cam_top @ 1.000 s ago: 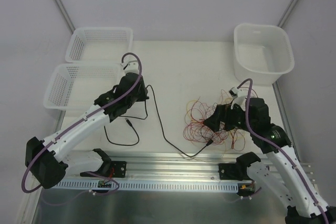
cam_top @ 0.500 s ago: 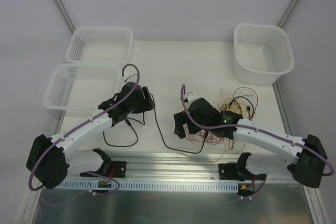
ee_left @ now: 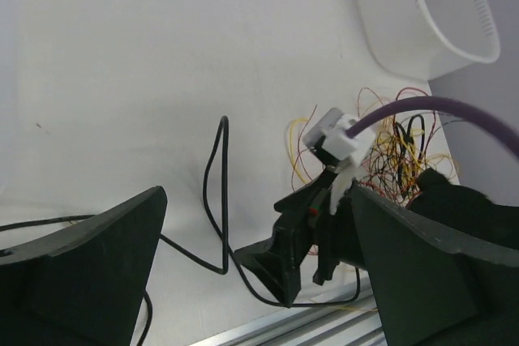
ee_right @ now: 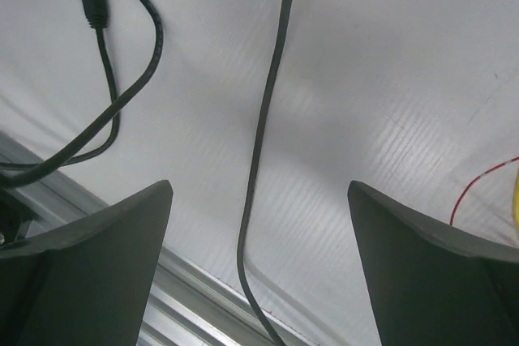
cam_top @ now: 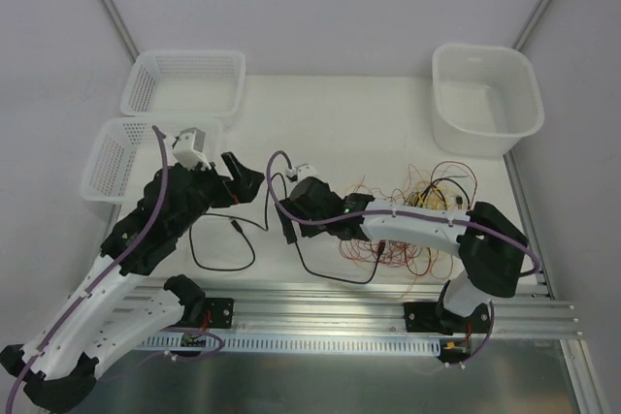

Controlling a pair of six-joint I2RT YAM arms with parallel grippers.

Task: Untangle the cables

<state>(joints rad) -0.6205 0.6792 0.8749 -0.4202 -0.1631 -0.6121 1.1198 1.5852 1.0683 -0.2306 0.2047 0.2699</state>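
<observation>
Both grippers are held wide open over the black cable, and nothing is gripped.
The left gripper [cam_top: 243, 178] is poised left of the tabletop's centre, its jaws fully apart and empty. The right gripper [cam_top: 288, 228] is stretched across towards it, its jaws equally spread, and a black cable [ee_right: 268, 119] is seen on the tabletop between its fingers [ee_right: 97, 273], ungripped. The same black cable [cam_top: 224, 261] is looped near the near edge, below the left gripper. The tangle of red and yellow-orange cables [cam_top: 412, 239] is heaped towards the right part of the near edge, partly hidden under the right arm.
</observation>
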